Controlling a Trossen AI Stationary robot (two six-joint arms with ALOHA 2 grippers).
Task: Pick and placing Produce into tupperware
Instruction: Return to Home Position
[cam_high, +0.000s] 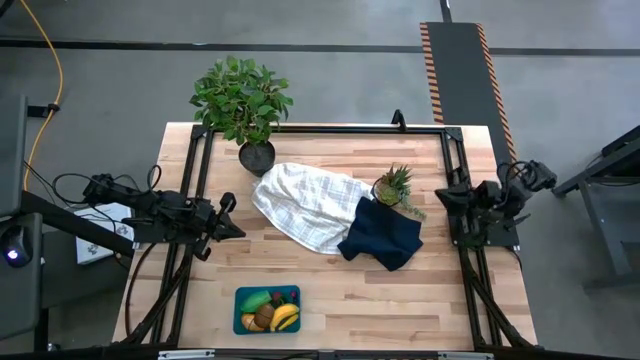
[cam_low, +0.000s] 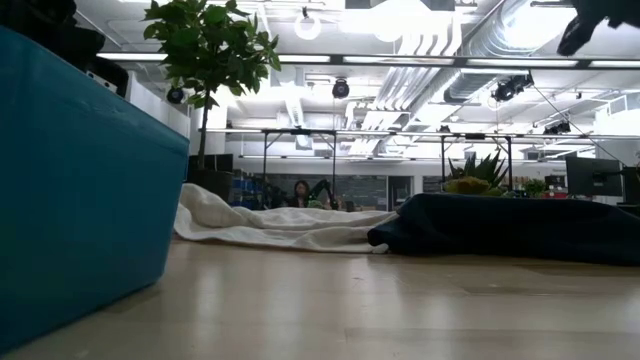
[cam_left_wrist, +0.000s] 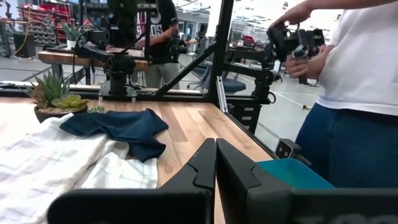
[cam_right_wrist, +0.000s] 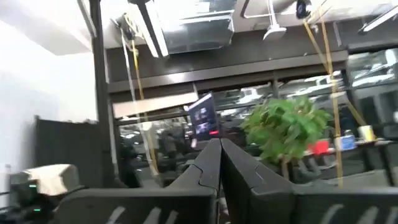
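Note:
The teal tupperware (cam_high: 242, 296) sits near the table's front edge, left of centre. The produce lies inside it: a yellow banana (cam_high: 285, 318), a green piece (cam_high: 258, 299), a brown ball (cam_high: 264, 318) and small bits. The low view shows its wall (cam_low: 80, 180) close up, and the left wrist view shows one of its corners (cam_left_wrist: 292, 171). My left gripper (cam_high: 232, 222) hovers shut at the table's left edge, pointing level across the table; its fingers (cam_left_wrist: 216, 155) hold nothing. My right gripper (cam_high: 447, 196) is shut and empty at the right edge, tilted upward (cam_right_wrist: 219, 155).
A white checked cloth (cam_high: 305, 205) and a dark navy cloth (cam_high: 383, 235) lie mid-table, the navy one overlapping the white. A small spiky plant (cam_high: 393, 187) stands behind the navy cloth, and a leafy potted plant (cam_high: 243, 105) at the far edge. A person (cam_left_wrist: 354, 93) stands beside the table.

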